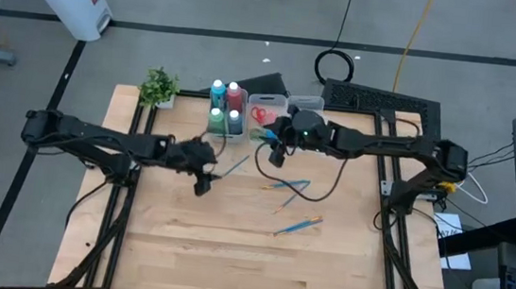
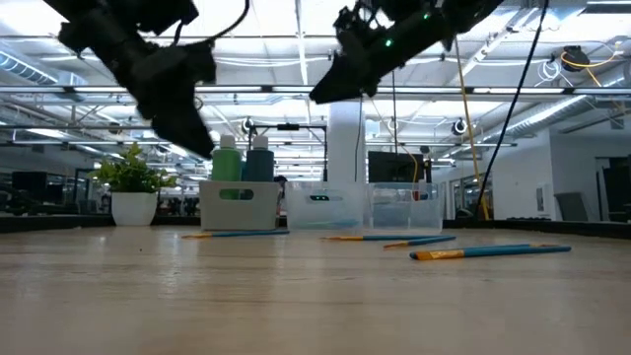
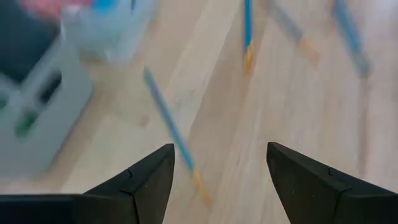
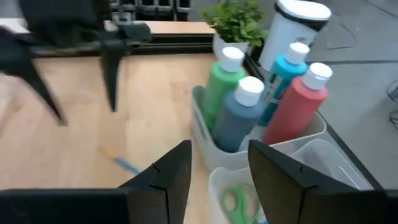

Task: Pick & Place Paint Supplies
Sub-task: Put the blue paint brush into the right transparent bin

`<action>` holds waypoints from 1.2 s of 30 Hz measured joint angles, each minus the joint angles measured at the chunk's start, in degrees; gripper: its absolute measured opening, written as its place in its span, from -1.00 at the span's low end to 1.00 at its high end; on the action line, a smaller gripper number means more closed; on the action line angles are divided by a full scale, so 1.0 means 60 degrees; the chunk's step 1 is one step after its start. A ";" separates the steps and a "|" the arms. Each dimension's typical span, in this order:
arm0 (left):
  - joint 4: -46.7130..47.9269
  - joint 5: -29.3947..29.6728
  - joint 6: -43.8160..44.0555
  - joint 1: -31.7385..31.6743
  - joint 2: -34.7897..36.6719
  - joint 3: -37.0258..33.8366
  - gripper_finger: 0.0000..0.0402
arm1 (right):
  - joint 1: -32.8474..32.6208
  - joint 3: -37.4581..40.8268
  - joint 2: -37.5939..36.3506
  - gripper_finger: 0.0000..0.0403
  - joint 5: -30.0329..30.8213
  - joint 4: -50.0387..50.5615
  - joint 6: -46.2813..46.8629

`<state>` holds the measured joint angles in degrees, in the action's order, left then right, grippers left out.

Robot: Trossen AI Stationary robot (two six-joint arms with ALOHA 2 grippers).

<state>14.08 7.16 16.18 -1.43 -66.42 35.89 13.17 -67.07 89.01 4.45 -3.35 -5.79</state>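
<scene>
Two brushes (image 3: 171,124) blur, seemingly beneath the left gripper's (image 3: 221,180) parted fingers.

Two matte black jointed arms trail black cables; the right arm (image 1: 372,144) shows green lights.

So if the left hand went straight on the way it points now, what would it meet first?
Probably the thin blue brush lying on the wooden table: in the left wrist view it runs between the open fingers of the left hand, just ahead. Depth is hard to judge, so it might touch bare wood beside it.
</scene>
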 joint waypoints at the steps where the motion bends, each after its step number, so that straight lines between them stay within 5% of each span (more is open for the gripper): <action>1: 0.0085 0.0240 0.0171 0.0170 -0.0196 -0.0002 0.28 | -0.0097 0.0001 -0.0095 -0.27 0.0000 0.0069 0.0015; 10: -0.0064 0.1545 0.1165 0.0946 -0.2560 0.0016 0.28 | -0.0735 -0.0007 -0.0382 -0.31 0.0000 0.0287 -0.0010; 27: -0.0179 0.0915 0.2665 0.0447 -0.3729 0.0052 0.27 | -0.0777 -0.0007 -0.0374 -0.32 0.0004 0.0508 0.0078; 36: -0.0123 0.0854 0.2927 0.0444 -0.3748 0.0045 -0.25 | -0.0777 -0.0004 -0.0371 -0.34 0.0004 0.0594 0.0067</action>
<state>13.34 12.29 33.74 1.23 -88.90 36.16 8.51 -67.09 86.78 4.47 0.21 -5.39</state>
